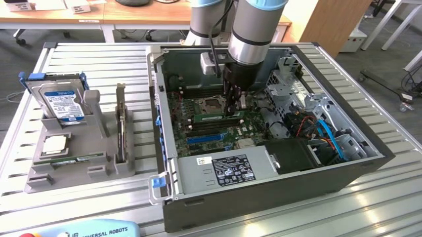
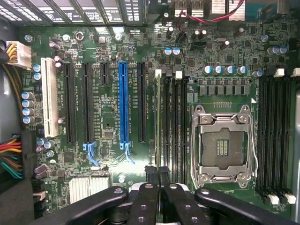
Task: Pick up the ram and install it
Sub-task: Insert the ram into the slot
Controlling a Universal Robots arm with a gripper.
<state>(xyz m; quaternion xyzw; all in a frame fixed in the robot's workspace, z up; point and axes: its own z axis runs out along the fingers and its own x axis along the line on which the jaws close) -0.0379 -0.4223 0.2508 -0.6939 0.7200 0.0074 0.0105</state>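
Over the motherboard (image 2: 108,119), gripper (image 2: 157,174) pinches the ram (image 2: 157,117) edge-on along the memory slots (image 2: 176,122), at 6 o'clock of the CPU socket (image 1: 211,104) in the exterior view. Step: seating. Calls for a straight, level push, I'd judge.

There is one robot arm (image 1: 254,29), one computer case (image 1: 264,202), one hard drive (image 1: 63,101) and one silver chip (image 1: 55,144). The green board (image 2: 110,119) has one blue slot (image 2: 123,103) and one white slot (image 2: 48,96).
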